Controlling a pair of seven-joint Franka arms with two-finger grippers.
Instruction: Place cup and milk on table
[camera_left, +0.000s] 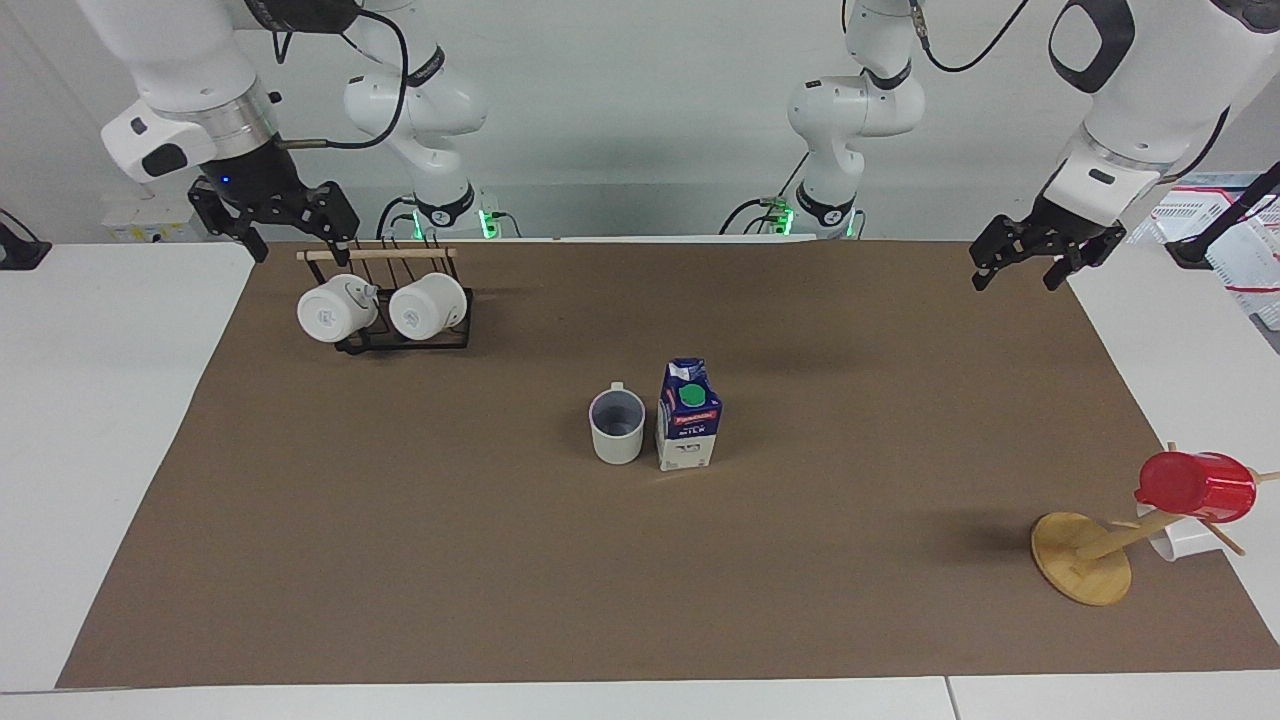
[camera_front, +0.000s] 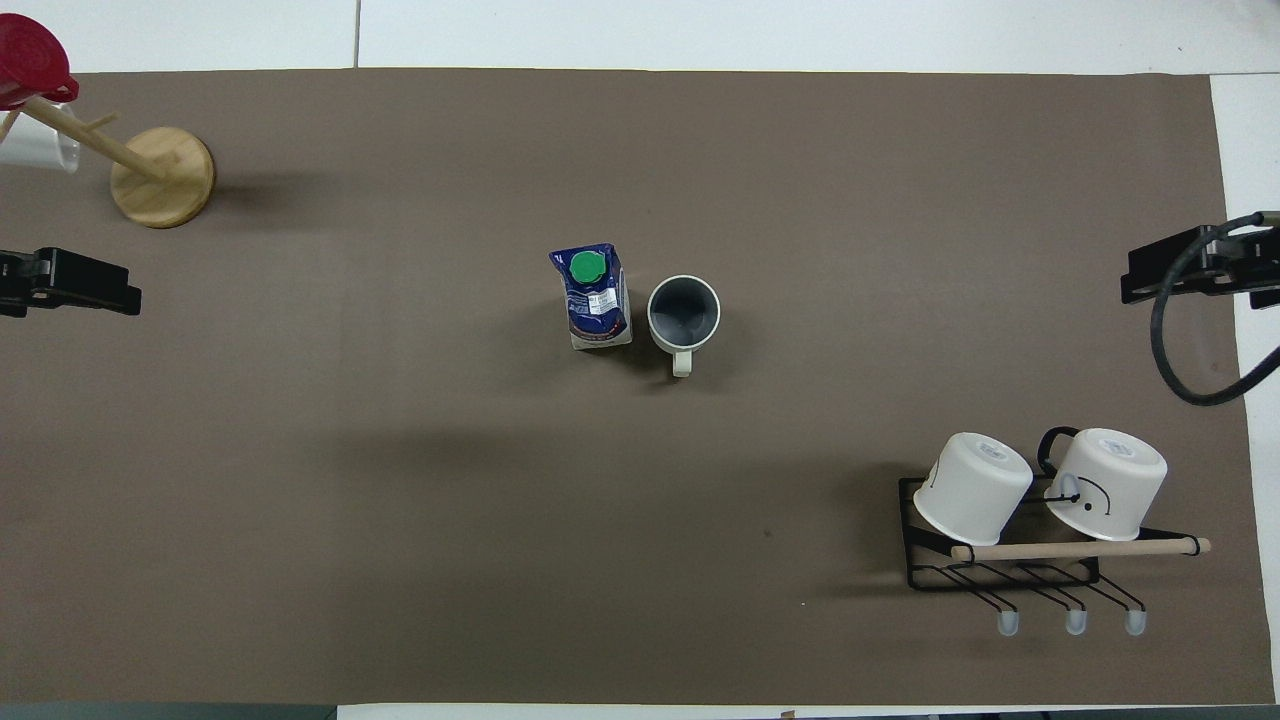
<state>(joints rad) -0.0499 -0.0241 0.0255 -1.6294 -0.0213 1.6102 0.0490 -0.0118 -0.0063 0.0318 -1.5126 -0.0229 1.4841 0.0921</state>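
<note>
The left pincer (camera_left: 1018, 270) hangs in the air with its fingers spread and nothing between them, over the edge of the brown mat (camera_left: 400, 560) at the left arm's end of the tabletop (camera_left: 90, 420). In the overhead view only its dark tip (camera_front: 75, 283) shows at the border. The right pincer (camera_left: 290, 232) is likewise spread and empty, raised over the mat's edge at the right arm's end, off to one side of a black wire rack (camera_left: 405, 335) with a wooden bar. Two white mugs (camera_left: 335, 308) lie tipped on that rack, side by side.

In the middle of the mat, well apart from both pincers, the cup (camera_left: 617, 425) stands upright with its mouth up and its handle turned toward the robots. The milk carton (camera_left: 688, 415) stands upright just beside it, toward the left arm's end, its green cap on top; a narrow gap seems to separate them.

Farther from the robots, at the left arm's end, a wooden mug tree (camera_left: 1082, 558) stands upright on its round base, carrying a red plastic cup (camera_left: 1195, 486) and a white one (camera_left: 1180, 538).
</note>
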